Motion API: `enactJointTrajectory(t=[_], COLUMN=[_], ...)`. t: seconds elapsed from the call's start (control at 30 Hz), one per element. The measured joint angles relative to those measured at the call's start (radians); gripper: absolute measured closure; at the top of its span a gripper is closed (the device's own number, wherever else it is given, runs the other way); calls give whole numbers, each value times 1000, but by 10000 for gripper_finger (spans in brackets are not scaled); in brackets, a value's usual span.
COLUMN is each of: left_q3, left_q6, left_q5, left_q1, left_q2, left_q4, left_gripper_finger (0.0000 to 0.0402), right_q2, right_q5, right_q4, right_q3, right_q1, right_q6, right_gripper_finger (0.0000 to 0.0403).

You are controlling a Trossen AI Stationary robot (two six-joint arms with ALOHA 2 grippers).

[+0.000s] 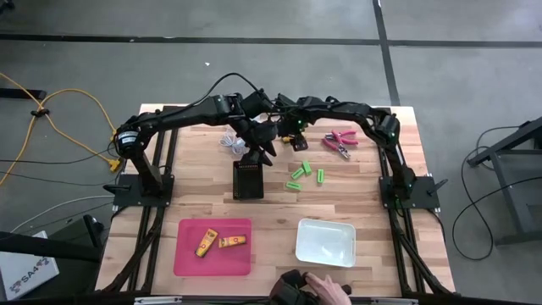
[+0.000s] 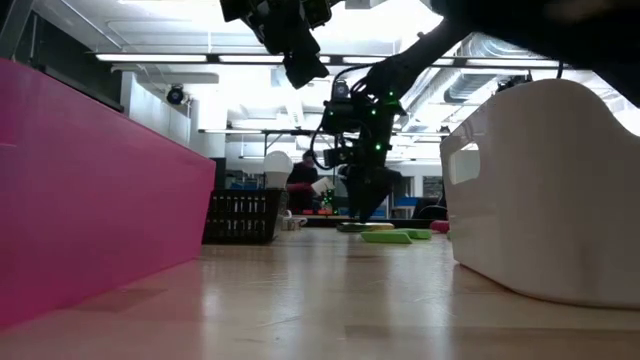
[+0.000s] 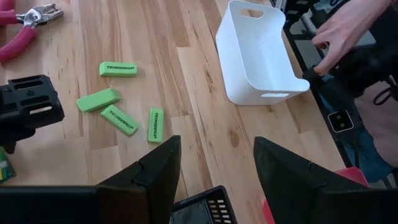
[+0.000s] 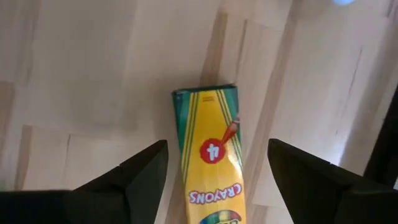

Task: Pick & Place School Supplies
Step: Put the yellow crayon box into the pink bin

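Jaws spread on the right gripper [image 4: 217, 180], straddling a crayon box [image 4: 210, 149] at the worktop's far side; closing off-centre could skew it.

Pale matt wooden table [image 1: 279, 212] — glossy printed-card crayon box [image 4: 211, 149], smooth white plastic bin [image 3: 255, 56].

Setting: a robotics lab or workshop. The wooden butcher-block desk [image 1: 279, 207] sits on a black metal frame on a grey concrete floor [image 1: 254, 59] marked with dark lines. A yellow cable [image 1: 63, 127] trails across the floor. The low view shows an open ceiling with strip lights [image 2: 160, 57] and exposed ducting, cluttered benches farther back, and a person [image 2: 300, 180] seated at one of them.
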Motion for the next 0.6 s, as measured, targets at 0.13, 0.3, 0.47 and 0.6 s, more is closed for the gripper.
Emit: enactJointTrajectory(t=[0.13, 0.3, 0.47, 0.6], left_q3=[0, 0, 0, 0], left_q6=[0, 0, 0, 0], left_q5=[0, 0, 0, 0], left_q1=[-2, -2, -2, -2], left_q2=[0, 0, 0, 0], left_q4=[-1, -3, -3, -4], left_gripper_finger=[204, 204, 204, 204], right_q2=[12, 17, 17, 17], right_q5=[5, 22, 32, 35], right_q4=[-19, -21, -40, -67], right_q3=[0, 0, 0, 0], right_q1=[-7, -5, -6, -8], right_q6=[11, 31, 41, 66], right_gripper_finger=[137, 137, 137, 137])
